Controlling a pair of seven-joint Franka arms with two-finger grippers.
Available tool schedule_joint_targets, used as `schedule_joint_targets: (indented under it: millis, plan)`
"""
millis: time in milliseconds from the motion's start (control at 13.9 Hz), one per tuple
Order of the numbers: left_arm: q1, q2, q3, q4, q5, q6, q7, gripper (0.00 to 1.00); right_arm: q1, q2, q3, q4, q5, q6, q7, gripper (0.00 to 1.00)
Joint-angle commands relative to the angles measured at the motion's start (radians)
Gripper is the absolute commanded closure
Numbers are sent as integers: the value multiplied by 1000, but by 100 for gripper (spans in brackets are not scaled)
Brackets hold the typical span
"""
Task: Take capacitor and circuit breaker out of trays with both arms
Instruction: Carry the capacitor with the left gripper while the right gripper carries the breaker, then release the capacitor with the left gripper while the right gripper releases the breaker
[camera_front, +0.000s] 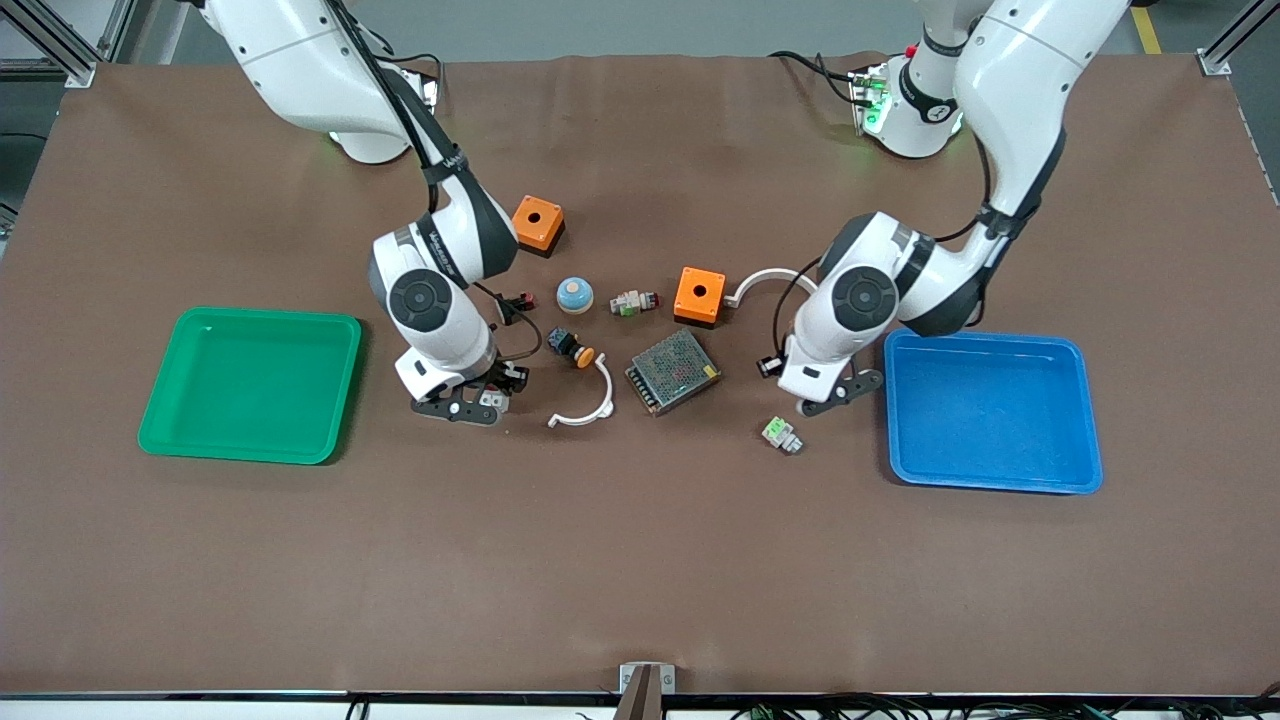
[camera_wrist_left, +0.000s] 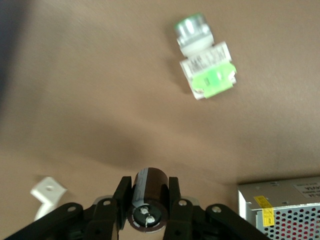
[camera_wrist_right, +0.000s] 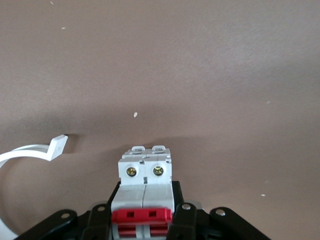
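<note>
Both arms wear glossy white shells with dark grey joint bands and round grey caps. Black cables run along them. The right claw (camera_front: 470, 408) and left claw (camera_front: 838, 393) have black fingers (camera_wrist_right: 182, 220) with silver screws.

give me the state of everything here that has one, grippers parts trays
left gripper: shut on the capacitor, off the table beside the blue tray
right gripper: shut on the breaker, near the green tray
blue tray: holds nothing
green tray: holds nothing
green-and-white connector block: lying on the table, untouched
mesh power supply box: flat on the table
</note>
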Motion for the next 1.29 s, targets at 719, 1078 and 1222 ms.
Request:
schedule_joint_targets:
  millis: [719, 1078, 1222]
  plan:
    - [14, -63, 3, 39, 9, 28, -43, 0, 17, 57, -15, 117, 5, -26, 33, 0]
    - [115, -92, 3, 298, 11, -199, 178, 0, -121, 41, -18, 390, 4, -403, -183, 0]
    - [159, -94, 11, 384, 17, -276, 299, 0, -198, -10, -21, 390, 4, -460, -339, 0]
